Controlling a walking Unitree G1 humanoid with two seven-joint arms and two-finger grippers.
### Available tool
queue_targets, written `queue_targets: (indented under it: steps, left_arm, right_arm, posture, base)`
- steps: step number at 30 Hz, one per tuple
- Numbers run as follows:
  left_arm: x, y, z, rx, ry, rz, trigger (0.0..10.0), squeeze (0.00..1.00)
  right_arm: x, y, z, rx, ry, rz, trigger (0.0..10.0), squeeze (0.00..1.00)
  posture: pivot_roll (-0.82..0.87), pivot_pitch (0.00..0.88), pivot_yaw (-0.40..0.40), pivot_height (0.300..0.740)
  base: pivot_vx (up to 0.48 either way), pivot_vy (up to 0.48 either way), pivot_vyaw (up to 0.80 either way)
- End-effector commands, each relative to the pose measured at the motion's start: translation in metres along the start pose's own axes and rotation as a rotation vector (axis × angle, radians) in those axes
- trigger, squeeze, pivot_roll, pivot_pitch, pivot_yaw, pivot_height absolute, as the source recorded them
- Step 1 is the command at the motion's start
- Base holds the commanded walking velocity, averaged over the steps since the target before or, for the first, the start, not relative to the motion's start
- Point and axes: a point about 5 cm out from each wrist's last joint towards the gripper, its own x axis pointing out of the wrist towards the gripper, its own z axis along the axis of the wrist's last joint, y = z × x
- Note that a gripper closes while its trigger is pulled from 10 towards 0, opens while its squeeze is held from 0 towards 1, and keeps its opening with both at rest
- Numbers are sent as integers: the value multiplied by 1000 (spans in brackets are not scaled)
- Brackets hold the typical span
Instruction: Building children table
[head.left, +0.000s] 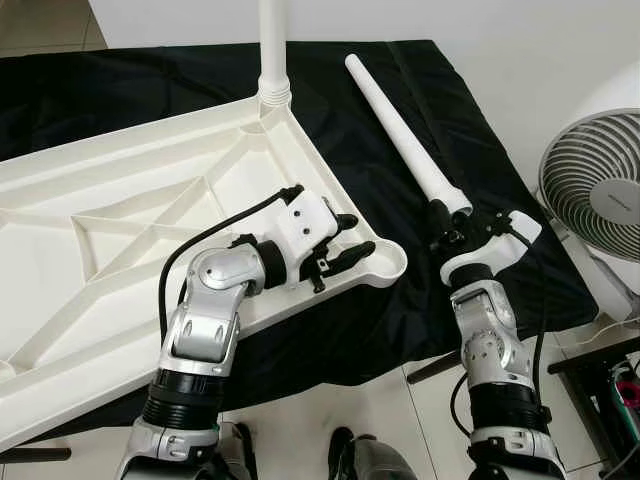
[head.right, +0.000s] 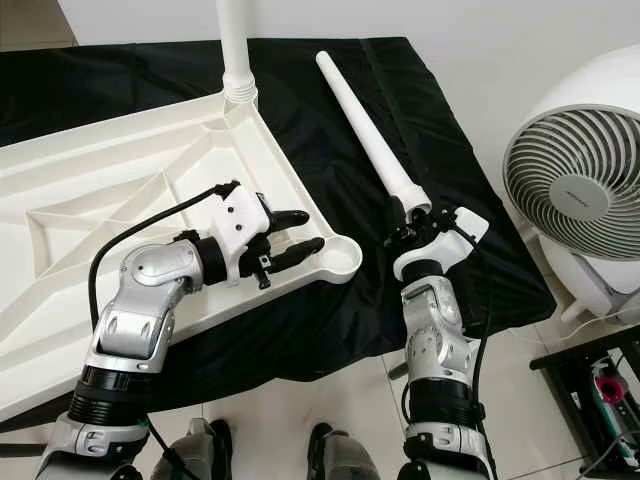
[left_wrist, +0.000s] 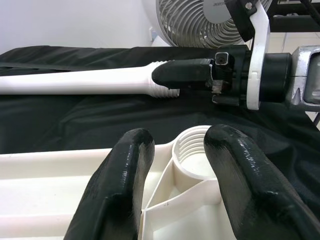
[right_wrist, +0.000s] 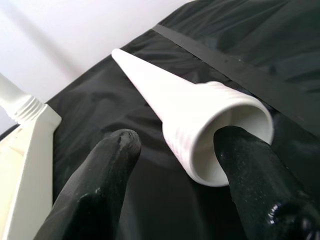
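Note:
The white table top (head.left: 100, 300) lies upside down on a black cloth (head.left: 480, 250). One white leg (head.left: 272, 40) stands screwed into its far corner. A second, loose leg (head.left: 400, 125) lies on the cloth to the right. My left gripper (head.left: 348, 240) is open, with its fingers just above the top's near corner, pointing at the empty threaded socket (left_wrist: 192, 150). My right gripper (right_wrist: 177, 137) is open at the loose leg's threaded end (right_wrist: 220, 135). One finger rests at the leg's rim and the other stands apart from the leg.
A white fan (head.right: 575, 180) stands on the floor at the right, close to the cloth's edge. A dark rack (head.left: 600, 390) sits at the lower right. A white wall runs behind the cloth, and tiled floor lies below.

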Motion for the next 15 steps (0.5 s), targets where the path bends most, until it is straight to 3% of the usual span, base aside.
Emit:
queue_targets:
  steps: [1, 12, 13, 15]
  left_arm:
    - [0, 3, 7, 20, -19, 59, 10000, 0]
    - [-1, 3, 9, 25, -21, 70, 10000, 0]
    - [-1, 3, 10, 28, -23, 74, 10000, 0]
    - [-1, 3, 10, 30, -24, 76, 10000, 0]
  right_arm:
    - [3, -6, -4, 27, 33, 2, 10000, 0]
    - [23, -3, -1, 38, 45, 46, 10000, 0]
    - [35, 0, -1, 46, 50, 60, 10000, 0]
    - [38, 2, -1, 47, 52, 62, 10000, 0]
  posture:
    - [126, 211, -37, 740]
    - [139, 208, -45, 740]
    - [141, 206, -44, 740]
    - [141, 206, -44, 740]
  base:
    - [0, 0, 0]
    - [0, 0, 0]
    - [0, 0, 0]
    - [0, 0, 0]
